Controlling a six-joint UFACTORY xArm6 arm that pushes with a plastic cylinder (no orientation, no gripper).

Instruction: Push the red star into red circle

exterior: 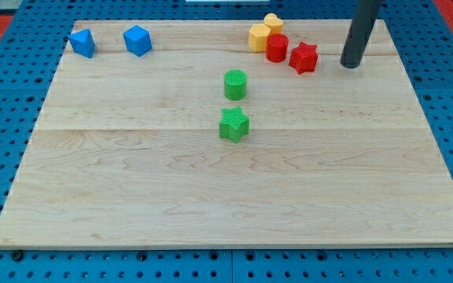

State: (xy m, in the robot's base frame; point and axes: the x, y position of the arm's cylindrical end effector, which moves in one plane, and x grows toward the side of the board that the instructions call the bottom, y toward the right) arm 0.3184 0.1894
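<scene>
The red star [303, 57] lies near the view's top right on the wooden board [211, 196]. The red circle [277, 47] is a red cylinder just to its left, touching or nearly touching it. My tip [351, 64] is the lower end of the dark rod, standing to the right of the red star with a clear gap between them.
A yellow hexagon block [259, 36] and a second yellow block [274, 22] sit against the red circle's upper left. A green cylinder [235, 84] and a green star [233, 124] are mid-board. Two blue blocks [82, 42] [137, 39] lie at the top left.
</scene>
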